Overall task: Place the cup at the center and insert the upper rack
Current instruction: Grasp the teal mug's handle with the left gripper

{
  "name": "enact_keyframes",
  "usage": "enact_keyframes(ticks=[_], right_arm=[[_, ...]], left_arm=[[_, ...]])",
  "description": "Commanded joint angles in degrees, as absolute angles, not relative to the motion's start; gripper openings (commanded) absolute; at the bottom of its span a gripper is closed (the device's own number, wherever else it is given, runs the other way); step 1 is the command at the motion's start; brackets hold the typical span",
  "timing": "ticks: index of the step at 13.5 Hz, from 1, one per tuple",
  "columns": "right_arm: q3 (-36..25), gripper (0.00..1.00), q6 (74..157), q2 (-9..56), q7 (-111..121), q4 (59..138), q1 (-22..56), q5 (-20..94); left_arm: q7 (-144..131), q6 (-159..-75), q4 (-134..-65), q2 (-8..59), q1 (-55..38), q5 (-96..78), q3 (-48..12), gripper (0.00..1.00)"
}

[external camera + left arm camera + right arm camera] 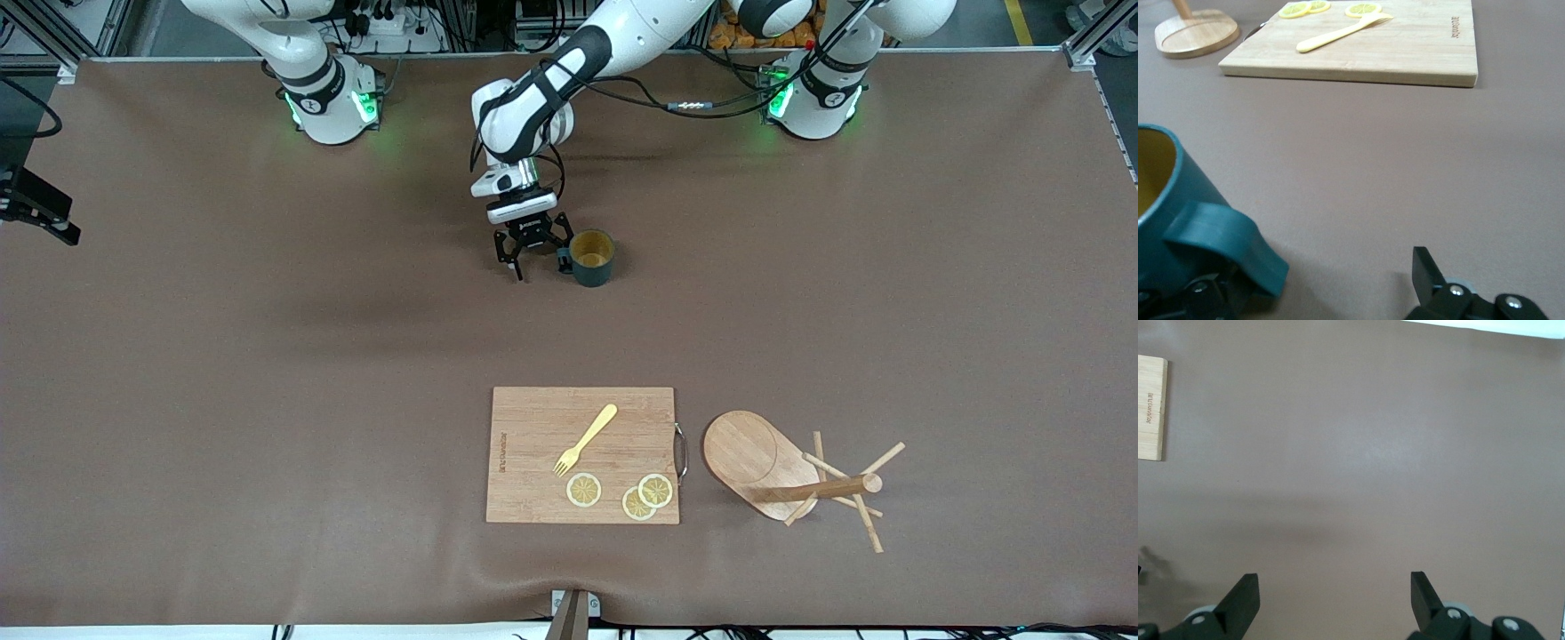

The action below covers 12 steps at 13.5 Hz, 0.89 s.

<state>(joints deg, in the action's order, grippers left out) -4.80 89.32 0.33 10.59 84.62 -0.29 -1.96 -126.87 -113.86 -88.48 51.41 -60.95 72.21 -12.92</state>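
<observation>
The cup (592, 258) stands upright on the tabletop (267, 356), roughly mid-table and at about 12 o'clock from the cutting board (582, 454). The left gripper (533, 258) is right beside it, jaws wide, with the cup's handle at 1 jaw but nothing gripped. So the cup part looks about finished, or the gripper is just at the handle; I cannot tell which.

The mug tree (782, 476) stands upright at 3 o'clock from the board, just beside it, with the cup not on it.

The right gripper (1335, 603) waits over bare tabletop, jaws wide and empty; the front view shows it at the left edge.

The left wrist view shows the handle up close, plus the fork (1338, 35) and lemon slices (1305, 9) on the board. Only the front view shows the tree's whole post and pegs.
</observation>
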Motion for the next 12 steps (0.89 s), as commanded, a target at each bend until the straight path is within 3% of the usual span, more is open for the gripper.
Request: enact_keyframes(ticks=[1,3,4,12], right_arm=[[-4.22,1.00,88.68,0.61,11.16,83.32,-1.23,-2.29],[-4.13,1.00,88.59,0.70,11.16,83.14,-1.23,-2.37],[-4.22,1.00,88.68,0.79,11.08,83.14,-1.32,-2.29],[-4.13,1.00,88.42,0.88,10.99,83.14,-1.14,-2.20]], left_arm=[[-128.23,-112.94,-87.89,52.29,-61.43,74.36,-11.61,0.98],[-131.55,-112.94,-87.89,52.29,-61.44,74.36,-11.51,0.25],[-132.53,-112.94,-87.89,52.29,-61.44,74.36,-11.51,0.00],[-132.63,-112.94,-87.63,50.63,-60.91,73.83,-11.51,0.00]])
